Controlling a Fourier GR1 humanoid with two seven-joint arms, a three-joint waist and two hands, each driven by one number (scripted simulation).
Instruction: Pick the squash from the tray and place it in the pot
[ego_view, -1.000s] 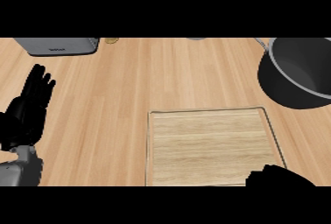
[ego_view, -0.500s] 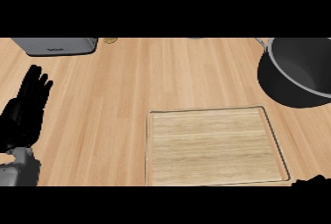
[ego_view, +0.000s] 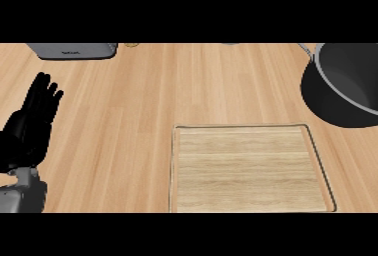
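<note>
The wooden surface (ego_view: 148, 100) holds a bare tray (ego_view: 251, 167) and a pot (ego_view: 347, 85) far right of the resting, spread left hand (ego_view: 33, 125), no squash shows, so finding it comes first.

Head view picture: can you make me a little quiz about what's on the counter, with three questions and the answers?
1. True or false: a squash lies on the tray.
2. Which hand shows? A) left hand B) right hand C) both
3. Fill in: the dark pot sits at the view's upper ____ edge.

Key:
1. False; the tray shows only bare wood.
2. A; it rests open at the left edge, fingers up.
3. Right.
</note>
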